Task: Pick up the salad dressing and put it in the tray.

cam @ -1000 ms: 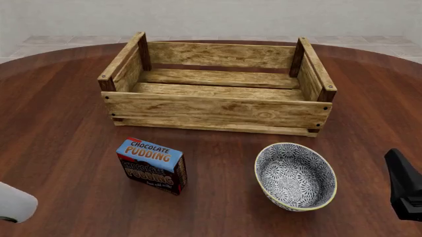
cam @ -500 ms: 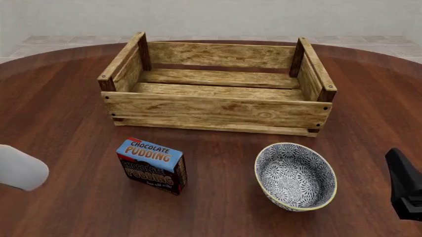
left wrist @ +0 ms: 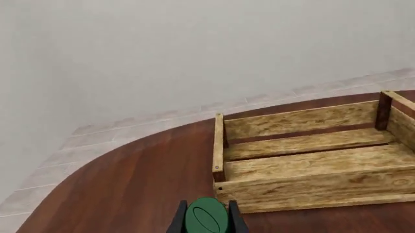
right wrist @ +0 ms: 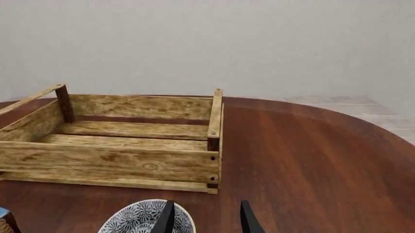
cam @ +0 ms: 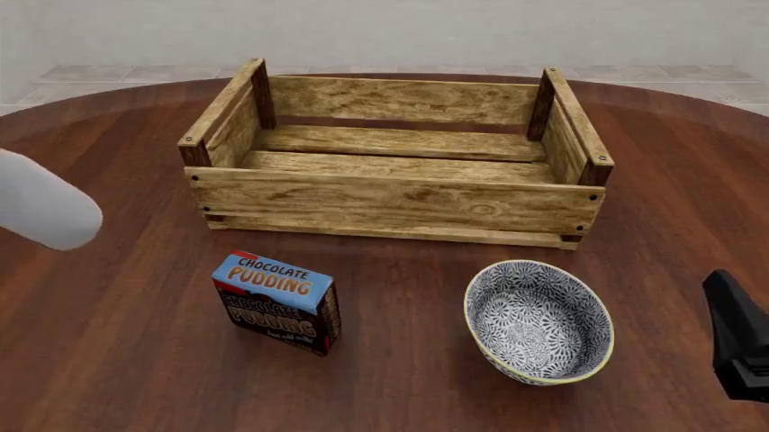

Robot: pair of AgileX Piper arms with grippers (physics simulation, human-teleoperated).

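Nearest, the right gripper (right wrist: 206, 221) hangs with fingers parted and nothing between them, to the right of the patterned bowl (cam: 538, 320). The left gripper (left wrist: 206, 222) clamps the salad dressing (left wrist: 205, 216), lifted off the tabletop (cam: 132, 351) left of the tray (cam: 397, 202). The pudding box (cam: 275, 301) stands before the tray.

Round, dark reddish-brown wooden table (cam: 132, 360) filling most of the front view, with pale tiled floor (cam: 108, 76) and a plain light wall (cam: 384, 31) beyond its far edge. Blue-topped cardboard chocolate pudding box (cam: 276, 301), standing upright on the near left part of the tabletop, slightly turned. Blue-and-white patterned ceramic bowl (cam: 538, 321) with a yellowish rim, sitting upright to the right of the box, well apart from it. Bowl interior patterned throughout, holding nothing visible.
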